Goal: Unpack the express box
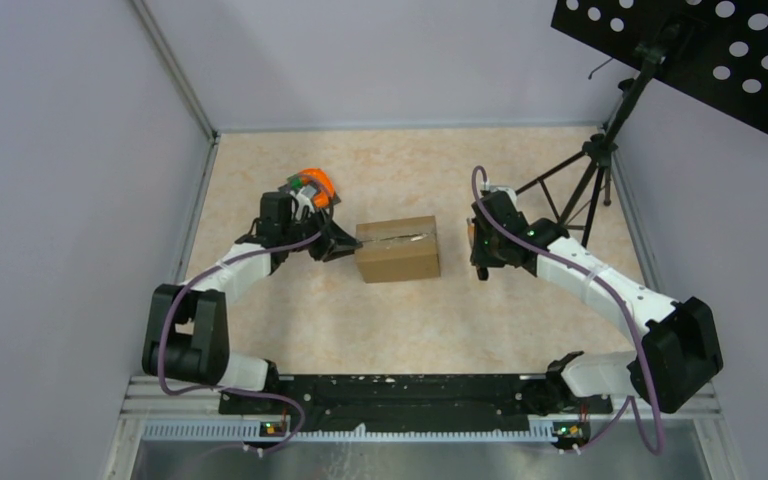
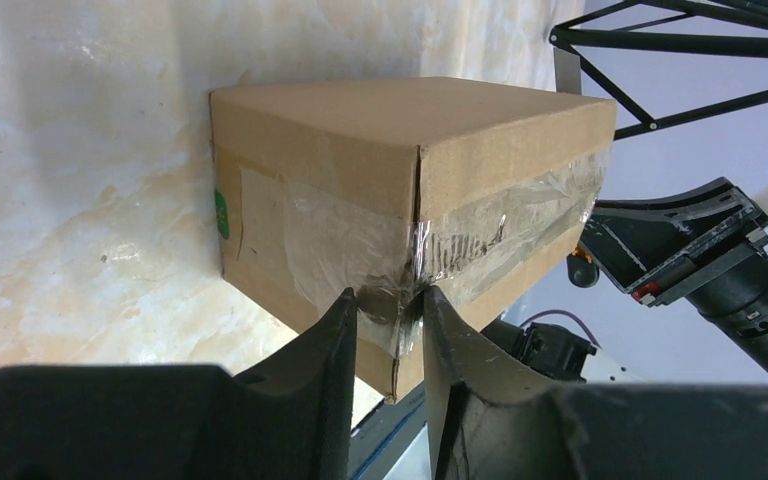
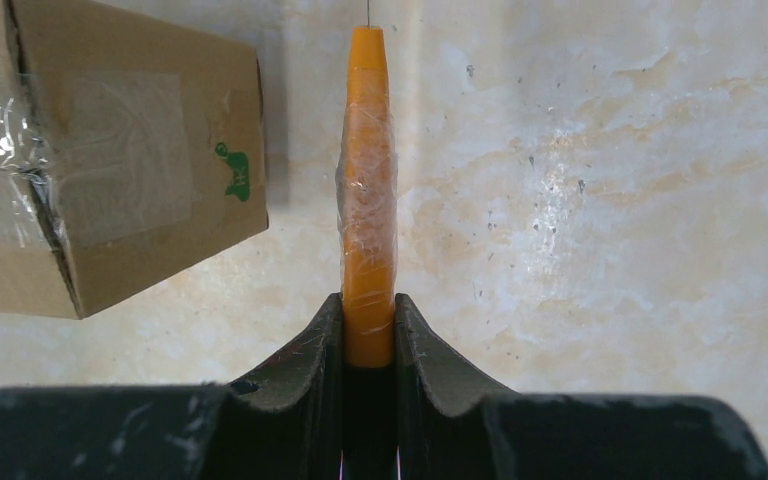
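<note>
The express box [image 1: 398, 250] is a brown carton lying mid-table, with a clear tape seam along its top. In the left wrist view its taped corner edge [image 2: 415, 230] faces me. My left gripper [image 1: 345, 243] is at the box's left end, and its fingertips [image 2: 345, 300] are closing on the crumpled tape [image 2: 392, 305] at that edge. My right gripper [image 1: 481, 265] stands right of the box, apart from it. It [image 3: 368, 305] is shut on an orange tape-wrapped tool [image 3: 368, 180] with a thin tip pointing away. The box [image 3: 110, 170] lies to that tool's left.
An orange-and-green object [image 1: 312, 186] sits by my left wrist. A black tripod [image 1: 585, 185] stands at the back right under a perforated black panel [image 1: 700, 45]. Grey walls close in the marbled tabletop [image 1: 380, 320] on three sides.
</note>
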`<state>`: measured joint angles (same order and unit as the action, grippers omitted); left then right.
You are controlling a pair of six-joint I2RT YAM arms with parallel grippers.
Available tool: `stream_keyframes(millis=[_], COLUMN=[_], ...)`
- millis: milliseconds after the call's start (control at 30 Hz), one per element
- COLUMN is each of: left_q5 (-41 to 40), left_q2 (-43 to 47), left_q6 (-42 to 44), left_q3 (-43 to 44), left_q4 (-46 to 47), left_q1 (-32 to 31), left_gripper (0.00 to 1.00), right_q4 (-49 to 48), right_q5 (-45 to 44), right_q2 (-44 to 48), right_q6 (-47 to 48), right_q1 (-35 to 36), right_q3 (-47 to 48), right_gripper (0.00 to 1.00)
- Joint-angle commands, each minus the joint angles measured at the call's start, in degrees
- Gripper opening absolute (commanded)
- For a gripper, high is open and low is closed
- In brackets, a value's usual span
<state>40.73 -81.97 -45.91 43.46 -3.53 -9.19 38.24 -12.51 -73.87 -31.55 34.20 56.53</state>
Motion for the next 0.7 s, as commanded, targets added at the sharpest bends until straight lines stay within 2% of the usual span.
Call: stream_keyframes(millis=[0,667], left_q5=[-5.8,-12.4], left_q2=[0.0,3.5], left_q6=[2.8,7.0], left_q3=[-3.5,-4.0], left_q4=[-7.1,-15.2], left_q1=[1.5,2.7], left_gripper=[0.27,0.26], right_q4=[-2.4,-3.7], right_q5=[0.5,-0.7], right_q2=[0.4,-5.5], right_q6=[0.3,0.9], right_q1=[-0.2,4.2], right_q3=[0.8,7.0], right_gripper=[0.0,0.0])
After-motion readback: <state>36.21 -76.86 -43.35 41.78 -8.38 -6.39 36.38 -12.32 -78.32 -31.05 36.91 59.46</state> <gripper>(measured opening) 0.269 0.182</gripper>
